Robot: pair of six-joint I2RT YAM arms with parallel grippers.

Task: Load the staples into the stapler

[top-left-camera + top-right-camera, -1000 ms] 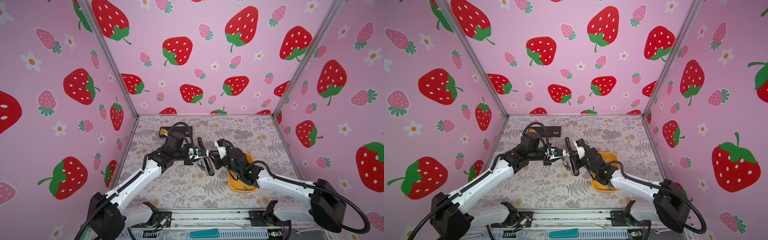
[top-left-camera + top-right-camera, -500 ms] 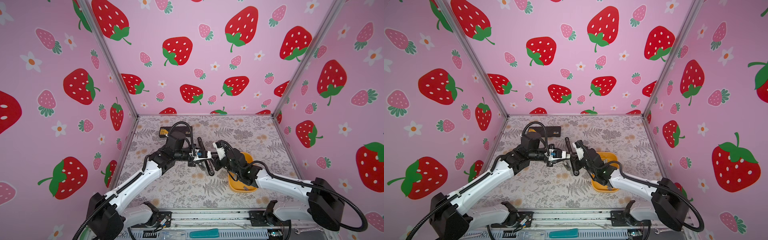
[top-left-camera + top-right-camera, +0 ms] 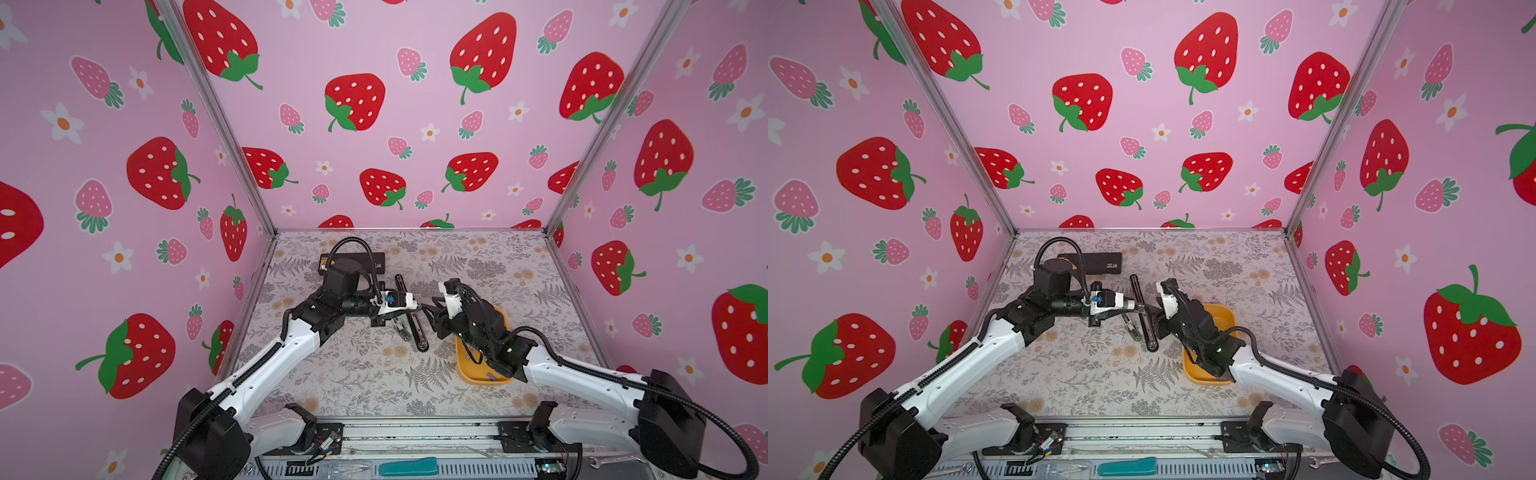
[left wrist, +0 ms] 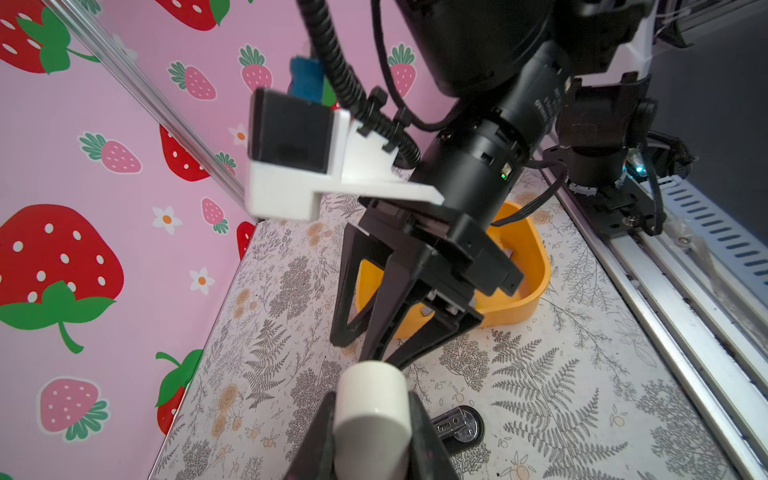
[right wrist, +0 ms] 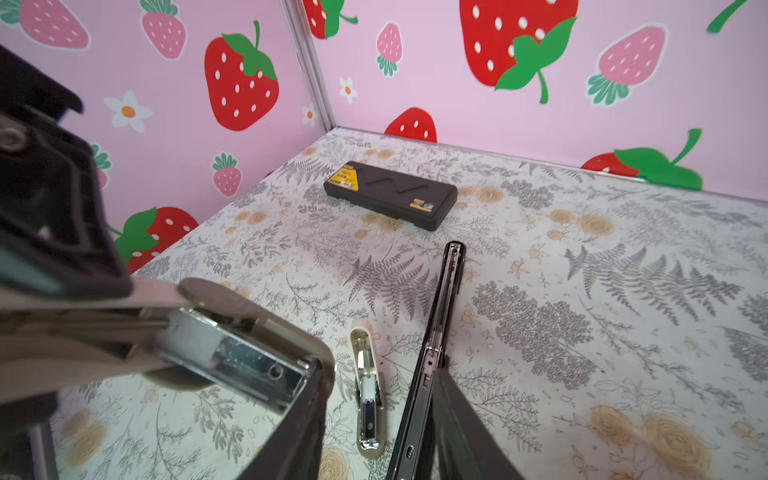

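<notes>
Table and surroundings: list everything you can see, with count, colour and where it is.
black stapler: one, black, lying opened out mid-table
loose small stapler: one, cream and metal, lying beside the black stapler
held small stapler: one, cream-white, gripped above the table by the left end effector
case: one, black with a yellow label, back left of the table
tray: one, orange, right side, under the right arm
staples: grey strips in the tray, mostly hidden, no count possible
teal object: one, on the front rail, off the table
left end effector: one, black, shut on the held small stapler
right end effector: one, black, open, close to the held small stapler
</notes>
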